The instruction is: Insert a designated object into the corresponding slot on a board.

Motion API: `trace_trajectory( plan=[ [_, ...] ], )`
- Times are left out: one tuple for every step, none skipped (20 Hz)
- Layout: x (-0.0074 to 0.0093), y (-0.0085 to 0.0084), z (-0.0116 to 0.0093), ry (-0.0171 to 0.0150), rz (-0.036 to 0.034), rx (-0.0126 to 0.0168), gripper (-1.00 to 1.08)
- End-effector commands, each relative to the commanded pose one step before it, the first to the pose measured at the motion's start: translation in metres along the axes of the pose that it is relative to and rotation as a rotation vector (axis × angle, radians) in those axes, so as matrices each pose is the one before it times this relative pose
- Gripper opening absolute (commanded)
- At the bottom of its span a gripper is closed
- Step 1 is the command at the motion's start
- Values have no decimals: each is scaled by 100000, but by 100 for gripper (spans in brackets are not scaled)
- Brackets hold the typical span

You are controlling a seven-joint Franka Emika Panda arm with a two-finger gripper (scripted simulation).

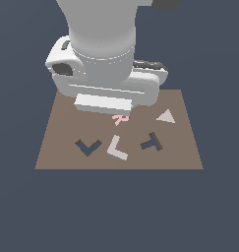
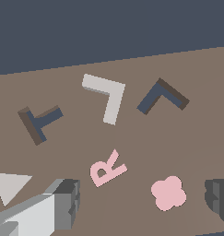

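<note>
In the exterior view the arm hides part of the pink R [image 1: 120,119]. The claw [image 2: 141,203] hangs with fingers [image 2: 67,203] wide apart, apparently holding nothing. The grey L piece [image 1: 117,147] lies on the board [image 1: 185,157], between the chevron slot [image 1: 88,146] and the T cut-out [image 1: 151,142].
</note>
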State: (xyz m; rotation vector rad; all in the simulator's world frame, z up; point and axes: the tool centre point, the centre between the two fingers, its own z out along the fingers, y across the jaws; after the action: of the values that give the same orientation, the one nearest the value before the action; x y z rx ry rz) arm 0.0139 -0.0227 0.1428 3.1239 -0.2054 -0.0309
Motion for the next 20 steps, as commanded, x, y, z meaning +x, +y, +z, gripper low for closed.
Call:
trace_trajectory(
  plan=[
    [765,-592,1213,156,3151,164,100],
    [363,-262,532,101,1445,78,100],
    [381,-271,553,106,1508,82,100],
    [396,-280,572,110,1561,85,100],
    [410,-288,587,114,1606,88,100],
    [423,-293,599,116,1644,91,100],
    [426,-292,597,117,1643,92,100],
    [403,-272,557,109,1541,88,100],
    [375,-252,515,101,1429,82,100],
    [349,-232,476,94,1323,77,100],
    [323,-214,437,86,1218,72,100],
    [300,-193,397,79,1117,66,100],
    [277,-176,358,71,1013,61,100],
    [254,-156,320,64,917,55,100],
    [231,-140,286,58,825,50,100],
    [207,-124,255,52,737,45,100],
    [183,-112,225,45,649,40,100],
    [161,-95,196,40,571,35,100],
    [140,-81,167,34,491,31,100],
    [117,-70,140,28,407,25,100]
  ],
)
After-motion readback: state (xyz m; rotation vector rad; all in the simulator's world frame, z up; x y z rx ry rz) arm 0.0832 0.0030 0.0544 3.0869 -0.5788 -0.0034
